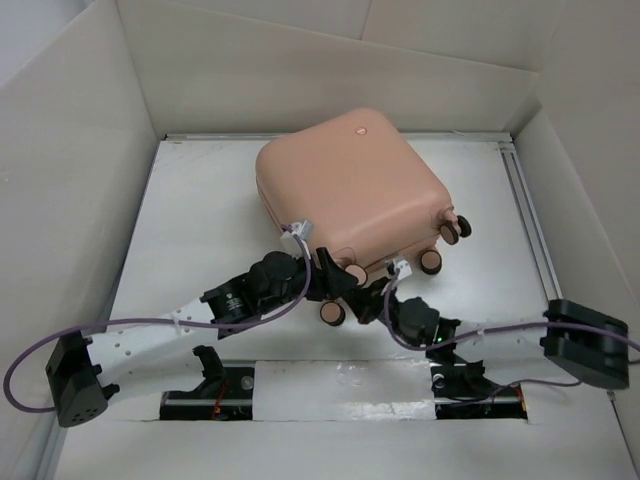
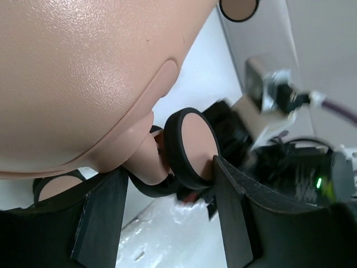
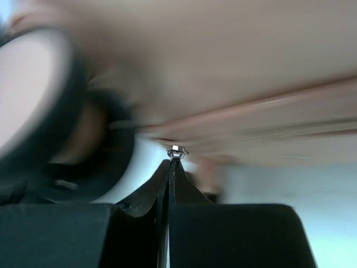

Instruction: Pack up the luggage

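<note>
Nearest, two black arm bases [image 1: 215, 378] sit at the near edge of the white counter [image 1: 200, 220]. From the left, the left hand [image 2: 167, 167] reaches the near corner of the luggage [image 1: 350, 185]. Its fingers stand part-way apart, closed around a black-rimmed pink wheel [image 2: 192, 146] and its stem. Just to the right, the right hand [image 3: 170, 164] sits below the case's near edge, fingers pressed together. A small silver metal piece [image 3: 176, 149] sits at their tips; whether it is pinched cannot be told. The peach-pink luggage lies shut and flat toward the far middle, wheels pointing near-right.
</note>
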